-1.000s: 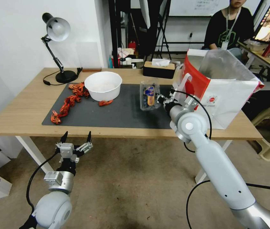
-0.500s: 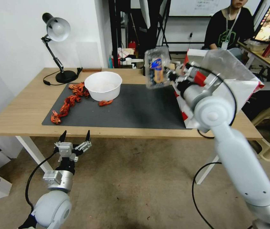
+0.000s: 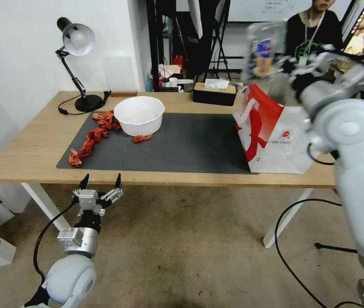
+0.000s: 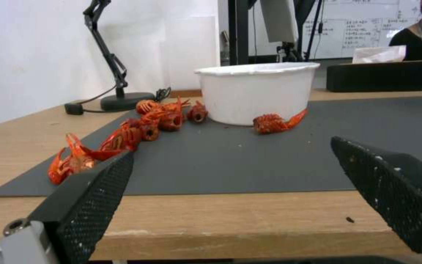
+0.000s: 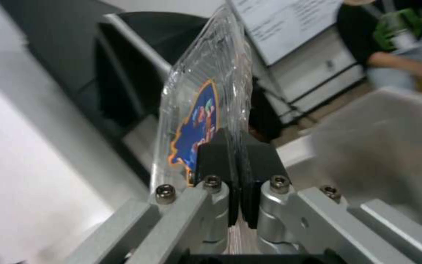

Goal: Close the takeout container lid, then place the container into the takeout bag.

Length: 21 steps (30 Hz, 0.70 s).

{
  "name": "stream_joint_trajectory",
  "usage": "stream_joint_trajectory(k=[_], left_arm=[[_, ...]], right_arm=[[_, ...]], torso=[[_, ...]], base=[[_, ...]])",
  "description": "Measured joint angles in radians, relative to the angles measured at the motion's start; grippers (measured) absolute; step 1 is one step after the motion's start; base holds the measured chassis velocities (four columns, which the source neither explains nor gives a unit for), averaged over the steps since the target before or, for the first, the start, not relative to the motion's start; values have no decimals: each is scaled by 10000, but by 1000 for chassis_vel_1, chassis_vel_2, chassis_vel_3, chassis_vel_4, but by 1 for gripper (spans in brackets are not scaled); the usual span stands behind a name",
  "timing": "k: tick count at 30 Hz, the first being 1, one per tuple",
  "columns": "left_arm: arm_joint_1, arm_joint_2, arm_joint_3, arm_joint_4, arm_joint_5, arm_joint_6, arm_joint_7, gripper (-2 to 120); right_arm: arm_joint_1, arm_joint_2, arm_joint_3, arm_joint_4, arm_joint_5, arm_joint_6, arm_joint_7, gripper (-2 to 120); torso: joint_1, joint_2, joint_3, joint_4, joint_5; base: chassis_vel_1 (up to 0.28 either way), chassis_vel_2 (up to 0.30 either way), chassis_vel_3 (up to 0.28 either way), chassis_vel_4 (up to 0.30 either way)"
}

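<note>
Right gripper (image 3: 285, 67) pinches the closed container (image 3: 264, 52) by its edge, holding it in the air above the bag (image 3: 276, 128) at the table's right end. Left gripper (image 3: 99, 183) hangs open, near side, just before the table edge.

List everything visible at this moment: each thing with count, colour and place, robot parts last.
takeout container: one, clear with a blue-yellow sticker, held in the air above the bag.
takeout bag: one, white with red side, at the table's right end.
bowl: one, white, on the mat.
crayfish shells: several, red, on the mat left of the bowl.
mat: one, dark grey, on the table.
table: one, light wood.
desk lamp: one, black, far left corner.
tissue box: one, dark, far edge.
right gripper: jaws shut on the container.
left gripper: jaws open, just before the table.
</note>
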Motion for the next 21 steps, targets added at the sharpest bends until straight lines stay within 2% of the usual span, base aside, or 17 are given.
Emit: stream_joint_trajectory(k=[5,10,12,13,15,16,17,19,21], left_arm=[[-25,12,35,-8,9,0,0,100],[-66,15,83,-13,16,0,0,100],[-104,27,112,-15,17,1,0,100],[-104,27,112,-15,17,1,0,100],[-127,47,127,-16,17,6,0,100],[-127,47,127,-16,17,6,0,100],[-130,56,129,-16,17,7,0,100],[-133,57,130,-17,17,7,0,100],[-132,57,132,-16,17,7,0,100]], right_arm=[[-708,-306,416,-86,-322,-341,132,0],[-1109,-249,560,-133,-540,-493,202,3],[-1267,-216,642,-131,-573,-547,215,14],[-1267,-216,642,-131,-573,-547,215,14],[-1343,-226,707,-105,-572,-581,226,25],[-1343,-226,707,-105,-572,-581,226,25],[-1365,-242,747,-95,-568,-608,230,31],[-1371,-251,769,-88,-567,-620,234,34],[-1369,-294,832,-36,-566,-553,136,46]], torso=[[0,0,0,0,1],[0,0,0,2,0],[0,0,0,2,-3],[0,0,0,2,-3],[-1,0,0,2,-3],[-1,0,0,2,-3],[0,0,0,2,-2],[0,0,0,2,-2],[-1,0,0,1,-1]], base=[[0,0,0,0],[0,0,0,0],[0,0,0,0],[0,0,0,0],[0,0,0,0],[0,0,0,0],[0,0,0,0],[0,0,0,0],[0,0,0,0]])
